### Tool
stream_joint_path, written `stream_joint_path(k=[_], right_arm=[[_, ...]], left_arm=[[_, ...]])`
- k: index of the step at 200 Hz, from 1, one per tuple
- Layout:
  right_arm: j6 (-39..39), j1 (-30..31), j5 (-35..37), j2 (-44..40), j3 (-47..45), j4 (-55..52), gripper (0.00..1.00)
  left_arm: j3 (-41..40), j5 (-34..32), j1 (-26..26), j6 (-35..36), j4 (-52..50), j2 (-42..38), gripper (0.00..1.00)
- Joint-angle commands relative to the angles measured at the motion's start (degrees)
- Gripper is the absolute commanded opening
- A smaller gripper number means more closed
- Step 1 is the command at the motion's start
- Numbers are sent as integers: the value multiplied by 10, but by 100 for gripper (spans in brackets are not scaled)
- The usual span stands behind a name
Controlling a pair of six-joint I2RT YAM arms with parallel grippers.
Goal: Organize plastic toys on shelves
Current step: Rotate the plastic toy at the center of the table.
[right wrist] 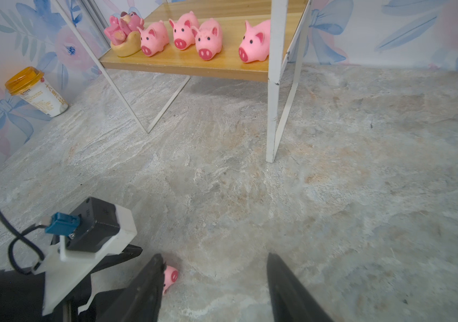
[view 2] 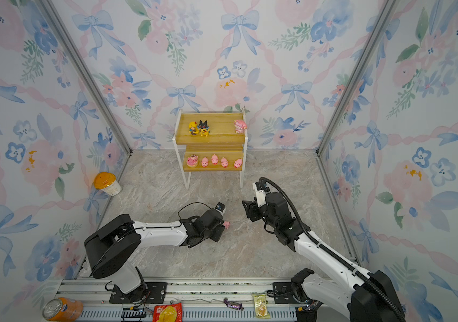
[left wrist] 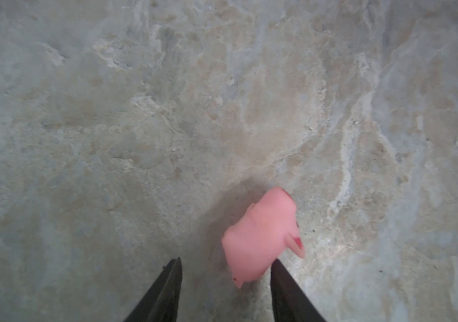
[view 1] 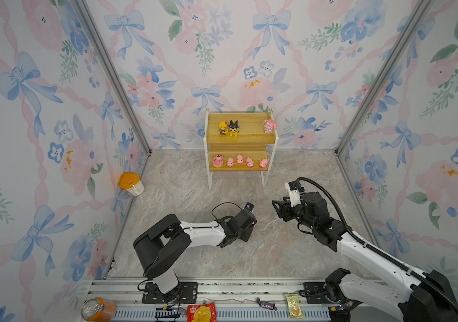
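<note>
Pink pig [left wrist: 261, 237], smooth with darker snout and ear tips, is resting on the marbled bench [left wrist: 138, 111]. Left pincer [left wrist: 225, 260] is gaping at its rear, unpinched. Right pincer [right wrist: 214, 255] is hanging spread, empty.

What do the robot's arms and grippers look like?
The left arm and right arm are white tubes with chunky black joints. The left gripper and right gripper each have two thin, pointed black fingers. A ribbed black hose runs along the right arm; a thin black cable loops near the left wrist.
</note>
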Motion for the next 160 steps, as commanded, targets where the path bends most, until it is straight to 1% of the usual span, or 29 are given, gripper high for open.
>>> stream_joint_path(k=[1,43,82,122,160], right_arm=[[-4,3,6,1,-6,16,61],[-9,3,1,8,-7,16,61],[-15,5,-8,20,-6,22,62],[-16,5,-9,26,-4,21,62],[-16,3,-2,15,-9,22,62]], left_arm=[[22,-3,22,12,-1,19,52],[46,12,59,21,3,34,51],[64,19,77,25,7,35,51],[99,39,75,22,13,53,51],[103,42,64,9,13,57,51]])
